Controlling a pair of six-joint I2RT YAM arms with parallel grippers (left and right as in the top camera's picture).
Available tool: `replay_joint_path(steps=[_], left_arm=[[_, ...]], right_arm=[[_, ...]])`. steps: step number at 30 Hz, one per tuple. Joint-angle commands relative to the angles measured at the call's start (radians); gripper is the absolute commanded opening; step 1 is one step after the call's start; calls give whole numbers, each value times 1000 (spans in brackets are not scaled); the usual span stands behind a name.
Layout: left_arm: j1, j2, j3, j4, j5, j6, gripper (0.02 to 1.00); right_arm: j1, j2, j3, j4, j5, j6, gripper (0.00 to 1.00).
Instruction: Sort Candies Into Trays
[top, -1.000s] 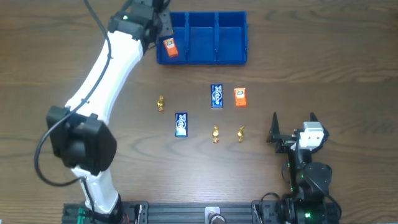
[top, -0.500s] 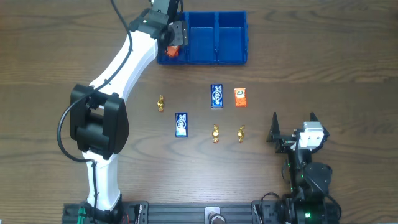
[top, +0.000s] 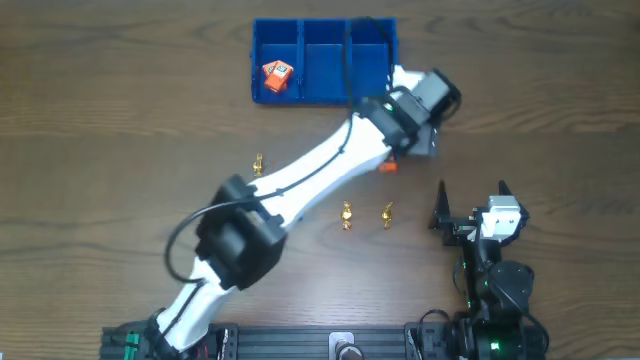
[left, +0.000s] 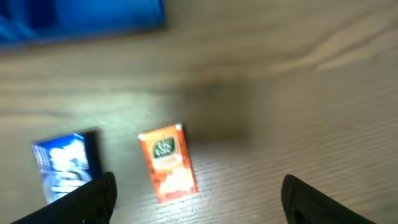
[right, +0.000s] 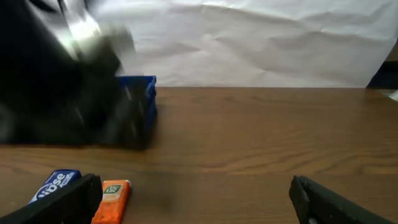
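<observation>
Top view: two orange candy packs are lying in the left compartment of the blue tray (top: 310, 97), the left arm spanning the surface (top: 120, 130) toward loose candies. Left wrist view: the left end effector (left: 198, 208) is hovering wide open, empty, above a third orange pack (left: 168, 163), probably lining up a grasp beside a blue pack (left: 64, 167). Right wrist view: the right end effector (right: 199, 208) is resting open and empty, apparently leaving room.

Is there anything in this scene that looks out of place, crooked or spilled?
Nothing serious. The orange candies in the left compartment of the tray lie askew, not square to the walls. Nothing looks spilled or damaged.
</observation>
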Motion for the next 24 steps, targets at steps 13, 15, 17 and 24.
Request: replay_joint_path(steps=[13,15,17,24], left_arm=[[21,217,5,-35,77,-187,698],[22,217,5,-35,76,-191,568],[21,217,5,-38,69,-191,417],[22,217,6,-54,56,-191,325]], right_arm=[[3,-7,-3,-3,-2,-15,998],[3,-7,-3,-3,-2,-15,998],[3,-7,-3,-3,-2,-15,998],[3,-7,-3,-3,-2,-15,998]])
